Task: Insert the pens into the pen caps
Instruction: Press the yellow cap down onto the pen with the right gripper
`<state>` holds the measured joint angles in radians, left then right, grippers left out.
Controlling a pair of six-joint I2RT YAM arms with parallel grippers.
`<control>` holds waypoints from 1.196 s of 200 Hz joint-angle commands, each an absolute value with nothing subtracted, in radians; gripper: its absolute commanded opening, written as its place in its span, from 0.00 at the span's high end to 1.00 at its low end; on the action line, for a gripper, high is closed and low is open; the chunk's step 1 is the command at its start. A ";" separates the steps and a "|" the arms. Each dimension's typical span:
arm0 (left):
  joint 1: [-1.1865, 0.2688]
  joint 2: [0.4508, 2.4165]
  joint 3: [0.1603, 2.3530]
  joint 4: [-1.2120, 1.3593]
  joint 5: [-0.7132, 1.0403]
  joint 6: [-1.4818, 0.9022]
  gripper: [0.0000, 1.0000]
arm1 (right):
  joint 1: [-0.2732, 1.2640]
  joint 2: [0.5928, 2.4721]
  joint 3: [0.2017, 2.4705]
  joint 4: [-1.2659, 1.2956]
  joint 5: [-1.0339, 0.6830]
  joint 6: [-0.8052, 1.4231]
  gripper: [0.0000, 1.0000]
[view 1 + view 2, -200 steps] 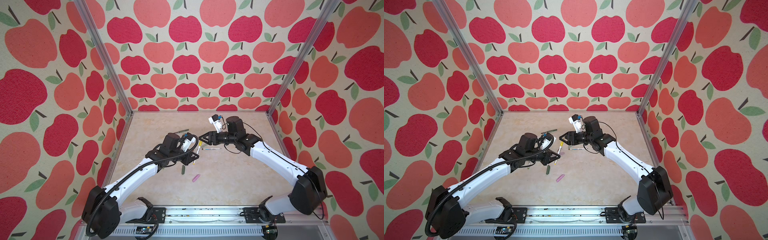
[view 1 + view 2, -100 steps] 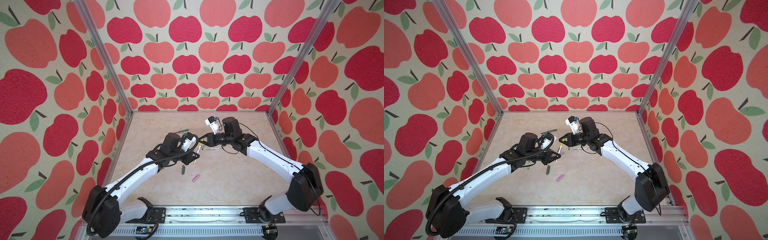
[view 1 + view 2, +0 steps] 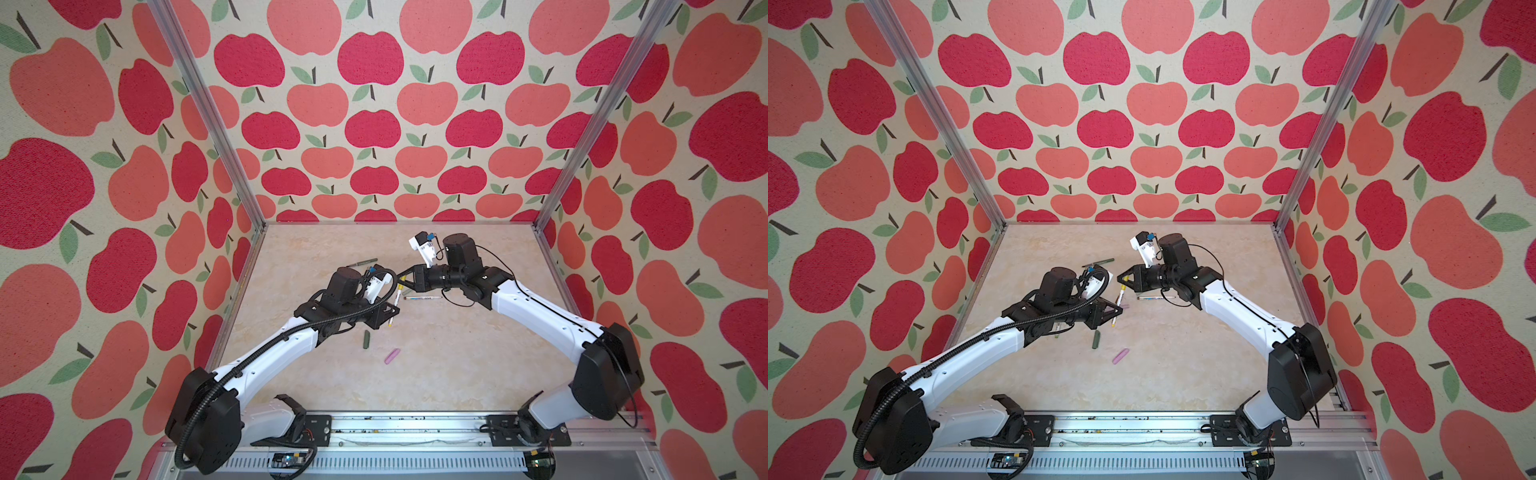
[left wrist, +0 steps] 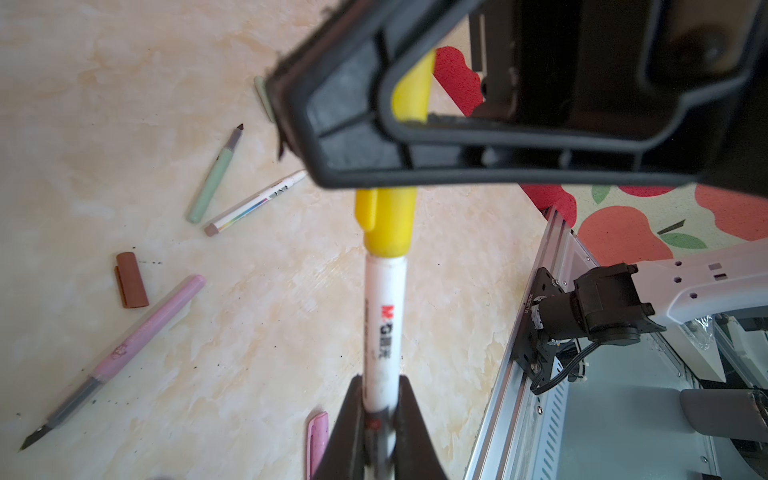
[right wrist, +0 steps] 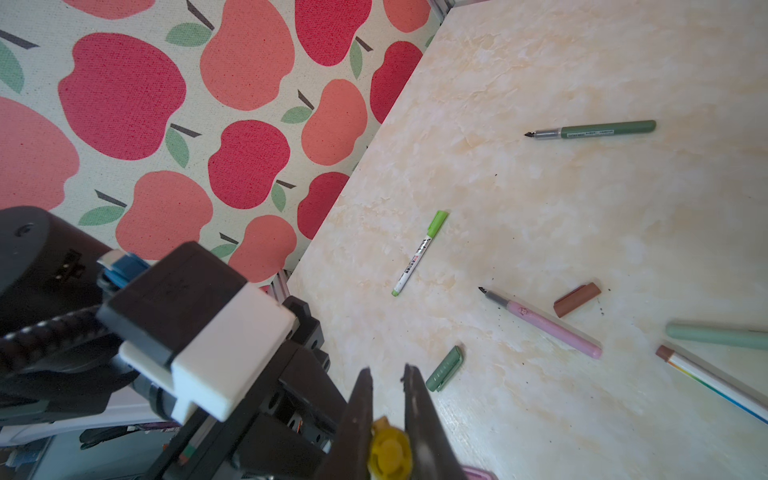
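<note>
My left gripper (image 4: 380, 386) is shut on a white printed pen (image 4: 382, 332), which it holds above the table. A yellow pen cap (image 4: 388, 224) sits over the pen's far end and hides the tip. My right gripper (image 5: 386, 374) is shut on that yellow cap (image 5: 390, 453). In both top views the two grippers meet at mid-table, left gripper (image 3: 390, 316) below right gripper (image 3: 403, 278), with the pen (image 3: 1118, 303) between them. Loose on the table lie a dark green pen (image 5: 594, 131), a pink pen (image 5: 544, 324), a sage pen (image 4: 212, 183) and a rainbow-printed white pen (image 4: 253, 203).
A lime-capped white pen (image 5: 419, 253) lies nearer the left wall. A brown cap (image 5: 577, 305), a dark green cap (image 3: 366, 339), a pink cap (image 3: 392, 356) and a sage cap (image 4: 264, 95) lie loose. Apple-print walls and metal posts enclose the table; a rail (image 3: 395, 424) runs along the front.
My right gripper has moved a little left onto the pen's yellow cap and gone from open to shut on it. The left gripper has kept still with the pen.
</note>
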<state>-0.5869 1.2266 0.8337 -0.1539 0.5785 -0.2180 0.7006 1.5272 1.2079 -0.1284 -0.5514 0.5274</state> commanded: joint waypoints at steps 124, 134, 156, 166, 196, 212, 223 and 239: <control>-0.488 1.152 0.905 0.138 0.524 -0.167 1.00 | 0.795 1.600 1.112 -0.098 -0.544 0.561 0.97; -0.479 1.155 0.915 0.144 0.532 -0.163 1.00 | 0.802 1.604 1.102 -0.087 -0.546 0.569 0.97; -0.469 1.165 0.943 0.150 0.538 -0.145 1.00 | 0.814 1.617 1.084 -0.069 -0.550 0.579 0.97; -0.467 1.166 0.953 0.156 0.536 -0.137 1.00 | 0.818 1.620 1.075 -0.061 -0.550 0.585 0.97; -0.455 1.178 0.972 0.204 0.541 -0.130 1.00 | 0.826 1.633 1.054 -0.042 -0.559 0.596 0.97; -0.451 1.189 0.983 0.237 0.550 -0.125 1.00 | 0.833 1.647 1.046 -0.033 -0.567 0.601 0.97; -0.448 1.198 0.991 0.261 0.561 -0.120 1.00 | 0.837 1.655 1.042 -0.028 -0.573 0.606 0.97; -0.446 1.206 1.004 0.293 0.568 -0.117 1.00 | 0.843 1.668 1.034 -0.023 -0.578 0.608 0.97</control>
<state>-0.4751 1.2228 0.8429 -0.1398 0.5671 -0.1127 0.7582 1.5883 1.1275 0.2283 -0.4461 0.6044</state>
